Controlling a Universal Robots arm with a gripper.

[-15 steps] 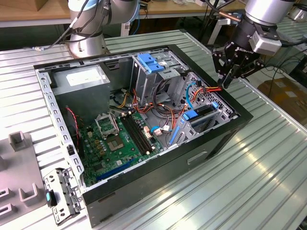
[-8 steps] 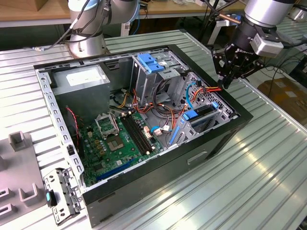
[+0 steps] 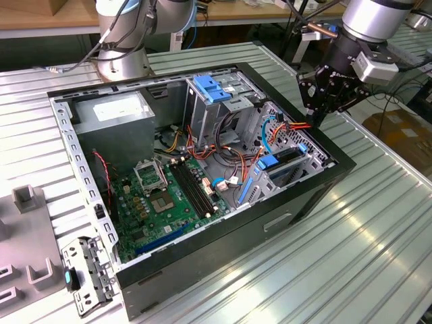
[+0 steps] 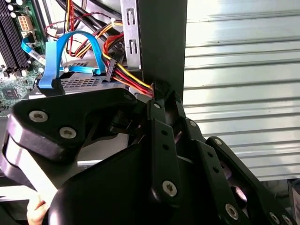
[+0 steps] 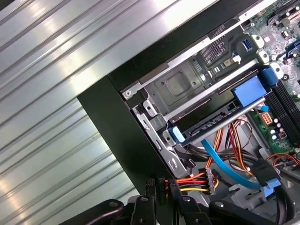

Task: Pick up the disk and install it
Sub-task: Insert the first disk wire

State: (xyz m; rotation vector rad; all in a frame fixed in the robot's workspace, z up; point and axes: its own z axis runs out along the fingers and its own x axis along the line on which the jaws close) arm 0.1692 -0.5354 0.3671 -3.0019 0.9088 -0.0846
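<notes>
Now gripper (image 3: pixel 318 116) at case (image 3: pixel 317 185) edge, cables (image 5: pixel 187 182) close.

claw (image 3: pixel 319 116) over case's (image 3: pixel 202 270) right edge | disk (image 3: pixel 287 164) seated in bay | case open on tabletop (image 3: pixel 378 243)

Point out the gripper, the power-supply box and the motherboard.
gripper (image 3: pixel 317 116), exterior view, fingertips at the case edge.
power-supply box (image 3: pixel 115 116), exterior view, grey top face.
motherboard (image 3: pixel 158 202), exterior view, green board.

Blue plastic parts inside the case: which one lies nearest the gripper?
The blue rail on the drive bay at the case's edge, just below the gripper. The bare blue bracket atop the cage sits farther off.
</notes>
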